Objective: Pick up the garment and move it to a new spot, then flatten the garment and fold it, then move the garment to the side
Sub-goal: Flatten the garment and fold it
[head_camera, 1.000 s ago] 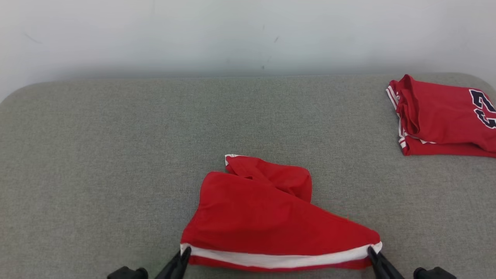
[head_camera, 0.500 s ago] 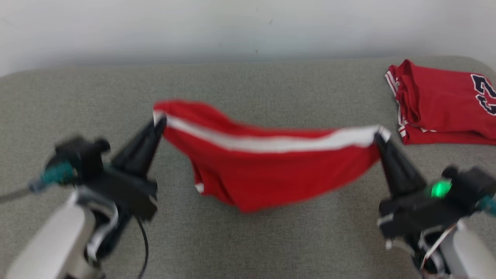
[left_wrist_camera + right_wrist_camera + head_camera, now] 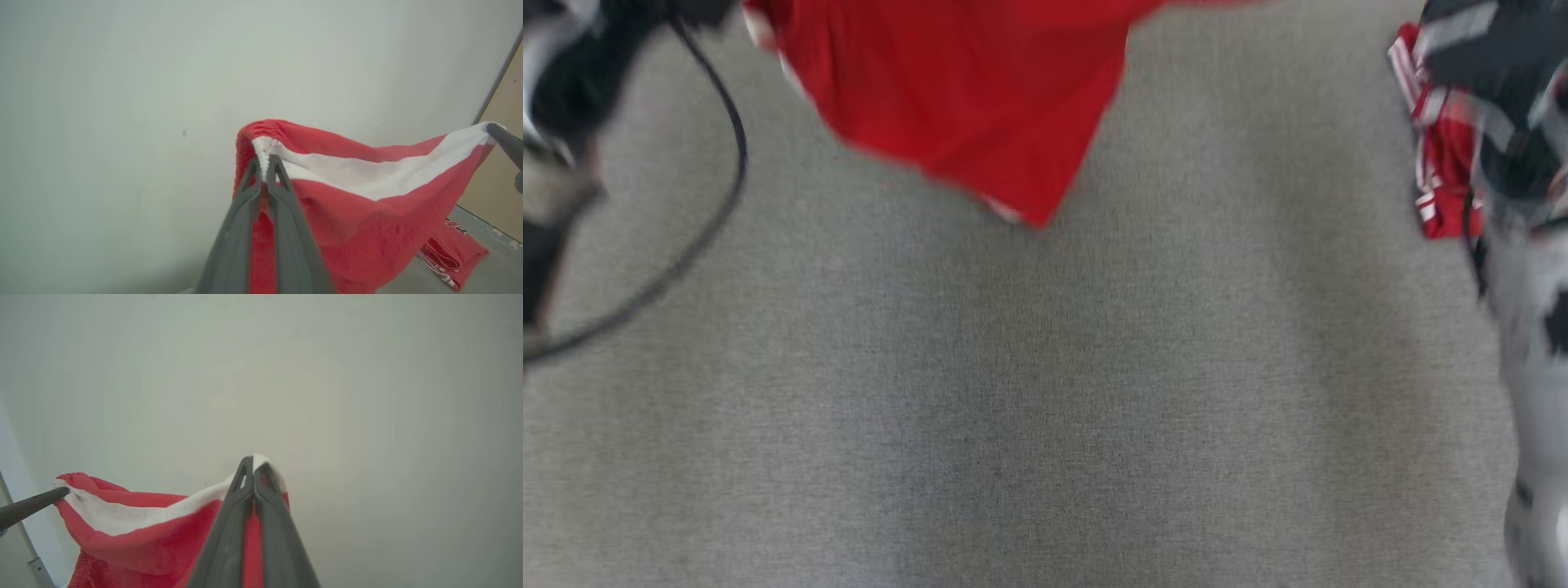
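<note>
Head view (badly blurred): the garment (image 3: 956,90) hangs in the upper middle of the frame, clear of the grey desk (image 3: 1045,408), with its lowest corner pointing down toward the centre. A folded jersey (image 3: 1433,163) lies at the right edge, well apart from it.

Left wrist view: the left claw (image 3: 265,161) is pinched tight on one end of the white band, at the frame's centre. The band runs from there to the upper right, where the right claw (image 3: 496,132) grips its other end. The red cloth sags below that line.

Right wrist view: the right claw (image 3: 254,463) is clamped fully on its end of the band, at mid-frame. The band slopes away to the lower left, to the other claw's tip.

So the long axis runs claw to claw, each arm owning one end and neither one nearer. The loose cloth lies below both, I judge, so lowering should bring that free corner to the desk first.
</note>
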Robot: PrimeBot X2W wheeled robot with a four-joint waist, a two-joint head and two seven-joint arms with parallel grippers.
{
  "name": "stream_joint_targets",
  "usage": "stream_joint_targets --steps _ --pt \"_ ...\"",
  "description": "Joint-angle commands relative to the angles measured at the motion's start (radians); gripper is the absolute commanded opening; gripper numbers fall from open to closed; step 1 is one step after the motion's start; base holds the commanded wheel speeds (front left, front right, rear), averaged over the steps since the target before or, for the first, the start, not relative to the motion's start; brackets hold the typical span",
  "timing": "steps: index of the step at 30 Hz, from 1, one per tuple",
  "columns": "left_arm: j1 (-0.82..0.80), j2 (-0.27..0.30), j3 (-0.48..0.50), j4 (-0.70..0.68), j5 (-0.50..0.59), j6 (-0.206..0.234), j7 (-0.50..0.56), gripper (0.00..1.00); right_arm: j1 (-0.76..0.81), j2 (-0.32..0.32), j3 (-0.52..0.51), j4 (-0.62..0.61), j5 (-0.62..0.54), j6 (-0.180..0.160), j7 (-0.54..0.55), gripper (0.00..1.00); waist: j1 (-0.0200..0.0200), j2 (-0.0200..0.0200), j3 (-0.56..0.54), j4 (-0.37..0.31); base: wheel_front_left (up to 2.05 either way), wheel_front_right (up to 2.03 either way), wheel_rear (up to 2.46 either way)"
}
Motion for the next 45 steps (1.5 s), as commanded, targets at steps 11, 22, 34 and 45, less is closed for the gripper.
stream_joint_targets --steps 11,22,34,45 --pt "-0.404 -0.018 -0.061 0.175 -0.075 0.001 -0.045 0.00 -0.483 0.020 0.012 0.264 -0.018 -0.003 0.007 0.00 -0.0004 -0.0002 0.192 -0.013 0.00 0.00 0.00" --pt "-0.591 -0.004 -0.174 0.256 -0.180 0.001 -0.117 0.00 -0.707 -0.013 0.061 0.488 -0.005 -0.003 -0.059 0.00 -0.0004 -0.0002 0.262 -0.033 0.00 0.00 0.00" --pt "-0.456 0.010 -0.296 0.191 -0.292 0.001 -0.275 0.00 -0.602 -0.077 0.186 0.465 0.064 -0.003 -0.138 0.00 -0.0004 -0.0002 0.250 -0.019 0.00 0.00 0.00" --pt "0.019 0.155 -0.322 -0.121 -0.361 0.041 -0.471 0.00 -0.117 -0.205 0.210 0.190 0.141 -0.003 -0.185 0.00 -0.0004 -0.0002 0.117 -0.016 0.00 0.00 0.00"
